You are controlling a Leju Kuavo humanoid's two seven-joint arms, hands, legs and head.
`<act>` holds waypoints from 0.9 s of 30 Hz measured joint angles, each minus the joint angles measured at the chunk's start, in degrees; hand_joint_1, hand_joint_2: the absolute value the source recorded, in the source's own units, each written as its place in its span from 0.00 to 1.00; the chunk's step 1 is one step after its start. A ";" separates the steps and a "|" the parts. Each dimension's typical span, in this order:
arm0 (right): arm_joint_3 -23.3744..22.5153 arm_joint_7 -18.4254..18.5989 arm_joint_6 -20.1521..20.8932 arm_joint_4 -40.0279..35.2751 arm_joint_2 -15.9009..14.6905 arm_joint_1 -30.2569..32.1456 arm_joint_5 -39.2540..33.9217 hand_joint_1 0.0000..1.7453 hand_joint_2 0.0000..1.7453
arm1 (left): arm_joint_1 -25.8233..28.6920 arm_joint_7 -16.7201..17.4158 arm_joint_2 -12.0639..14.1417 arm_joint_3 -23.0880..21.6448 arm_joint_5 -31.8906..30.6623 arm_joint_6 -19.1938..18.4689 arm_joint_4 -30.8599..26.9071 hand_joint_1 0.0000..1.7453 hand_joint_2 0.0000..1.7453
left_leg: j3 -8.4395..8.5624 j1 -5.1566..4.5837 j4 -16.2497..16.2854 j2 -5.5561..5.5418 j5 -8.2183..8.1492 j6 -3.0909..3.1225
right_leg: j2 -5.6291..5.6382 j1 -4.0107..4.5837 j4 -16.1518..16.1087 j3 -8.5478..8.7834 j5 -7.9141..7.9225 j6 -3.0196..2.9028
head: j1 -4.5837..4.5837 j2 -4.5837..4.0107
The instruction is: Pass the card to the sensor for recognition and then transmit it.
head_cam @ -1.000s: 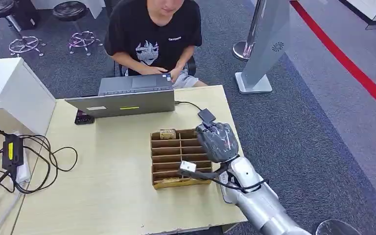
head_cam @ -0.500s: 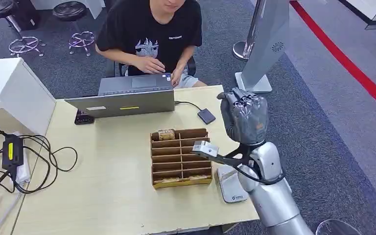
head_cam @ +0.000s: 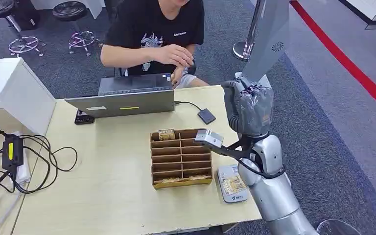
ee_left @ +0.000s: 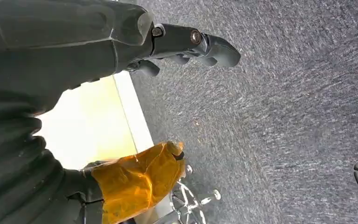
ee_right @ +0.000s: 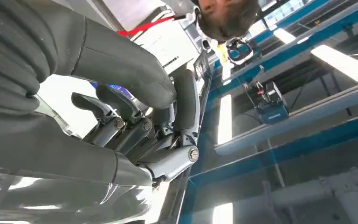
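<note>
My right hand [head_cam: 248, 110] is raised above the table's right edge, fingers curled and pointing up. In the right wrist view the thumb and fingers [ee_right: 135, 126] are curled and hold nothing. A small black box lies on the table, cabled to the laptop, to the left of and below the hand. The person [head_cam: 152, 29] behind the laptop holds a hand [head_cam: 174, 54] up over it. My left hand [ee_left: 191, 44] hangs beside the table edge over the carpet, fingers loosely apart and holding nothing.
A cardboard slotted organizer [head_cam: 180, 157] with a few cards sits mid-table. A white device [head_cam: 231, 183] with a yellowish patch lies by my right forearm. The laptop [head_cam: 127, 98] stands at the far edge. Cables [head_cam: 39, 156] sprawl at the left, and a white stand [head_cam: 264, 54] rises beyond the table.
My right hand rose from over the organizer's right side and moved right, up to the table's edge. The person lifted a hand off the laptop.
</note>
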 joint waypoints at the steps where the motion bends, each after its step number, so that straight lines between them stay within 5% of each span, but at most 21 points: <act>1: 0.00 0.00 0.00 0.00 0.00 -0.02 0.02 1.00 1.00 | 0.00 0.00 0.00 0.00 -0.02 0.00 0.00 0.00 1.00 | 0.00 0.00 0.00 0.00 0.00 0.00 | 0.00 0.00 0.00 0.00 0.00 0.00 | 0.00 0.00; 25: 4.26 0.72 0.02 3.91 -0.59 -1.04 -2.10 1.00 1.00 | -0.06 -0.09 -0.07 0.00 -0.44 0.00 0.00 0.00 1.00 | 0.00 0.00 0.00 0.00 0.00 0.00 | 0.00 0.00 -0.01 0.00 0.00 0.00 | 0.00 0.00; 26: 4.24 0.70 0.02 3.98 -0.59 -1.03 -2.12 0.94 1.00 | -0.06 -0.09 -0.07 -0.02 -0.44 0.00 0.00 0.00 1.00 | 0.00 0.00 0.00 0.00 0.00 0.00 | 0.00 0.00 -0.01 0.00 0.00 0.00 | 0.00 0.00; 27: 4.26 0.70 0.02 4.00 -0.59 -1.02 -2.19 0.29 1.00 | -0.05 -0.09 -0.07 0.00 -0.46 0.00 0.00 0.00 1.00 | 0.00 0.00 0.00 0.00 0.00 0.00 | 0.00 0.00 -0.01 0.00 0.00 0.00 | 0.00 0.00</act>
